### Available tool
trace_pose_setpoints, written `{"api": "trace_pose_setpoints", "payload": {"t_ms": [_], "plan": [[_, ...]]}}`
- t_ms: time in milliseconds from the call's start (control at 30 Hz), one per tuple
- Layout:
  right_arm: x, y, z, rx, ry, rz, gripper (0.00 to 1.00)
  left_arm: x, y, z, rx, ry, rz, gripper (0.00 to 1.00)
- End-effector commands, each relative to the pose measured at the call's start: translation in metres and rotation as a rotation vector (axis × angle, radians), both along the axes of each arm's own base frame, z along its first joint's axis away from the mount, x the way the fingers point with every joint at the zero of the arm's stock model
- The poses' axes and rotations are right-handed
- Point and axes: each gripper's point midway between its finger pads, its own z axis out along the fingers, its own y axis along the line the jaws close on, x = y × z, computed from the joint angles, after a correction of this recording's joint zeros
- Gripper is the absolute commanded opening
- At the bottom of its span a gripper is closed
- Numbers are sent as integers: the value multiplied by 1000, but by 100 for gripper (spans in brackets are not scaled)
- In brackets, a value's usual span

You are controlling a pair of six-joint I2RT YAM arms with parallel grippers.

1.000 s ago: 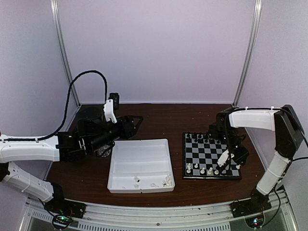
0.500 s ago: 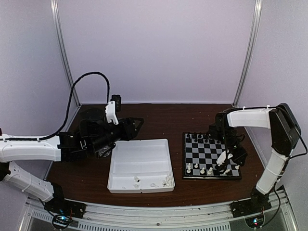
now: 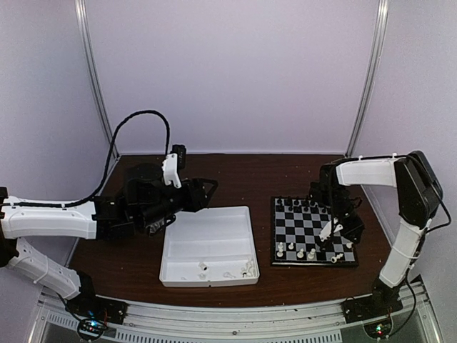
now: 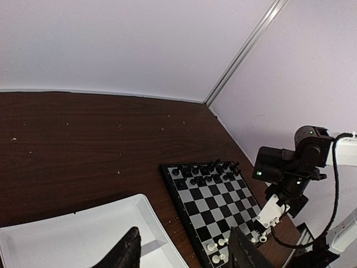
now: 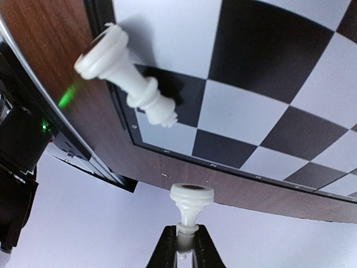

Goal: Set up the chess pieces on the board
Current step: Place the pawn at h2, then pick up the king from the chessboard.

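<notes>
We see the right fingers (image 5: 165,252) clenched on a white chess piece (image 5: 191,201) over the board's (image 3: 307,230) right side. Our left fingers (image 4: 126,254) hang spread and empty beyond the white tray (image 3: 207,232), where a few white pieces (image 3: 247,269) lie by its near wall.

tray (image 3: 207,234) left of board (image 3: 312,232), pieces (image 3: 311,253) on board

Board (image 3: 308,227) middle lies open between black pieces (image 3: 296,204) and white pieces (image 3: 300,254)

White tubular arm shells (image 3: 50,218), black joint housings (image 3: 420,187); black looped cable (image 3: 143,113) above dark brown table (image 3: 250,179) left edge; green LEDs (image 3: 377,329) at near edge.
</notes>
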Motion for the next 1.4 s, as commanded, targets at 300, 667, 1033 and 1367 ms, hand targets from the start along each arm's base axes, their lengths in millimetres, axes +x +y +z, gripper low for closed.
{"api": "trace_pose_setpoints", "payload": {"t_ms": [300, 667, 1033, 1367], "plan": [[20, 1, -15, -10, -53, -48, 19, 3, -4, 14, -44, -3, -3, 54], [8, 6, 21, 136, -67, -114, 27, 4, -13, 14, -39, -3, -26, 53], [-27, 58, 33, 617, -132, -73, 35, -2, -46, 5, 57, -17, -171, 53], [-31, 59, -10, 653, -267, 99, 41, -1, -69, 6, 64, 5, -230, 53]]}}
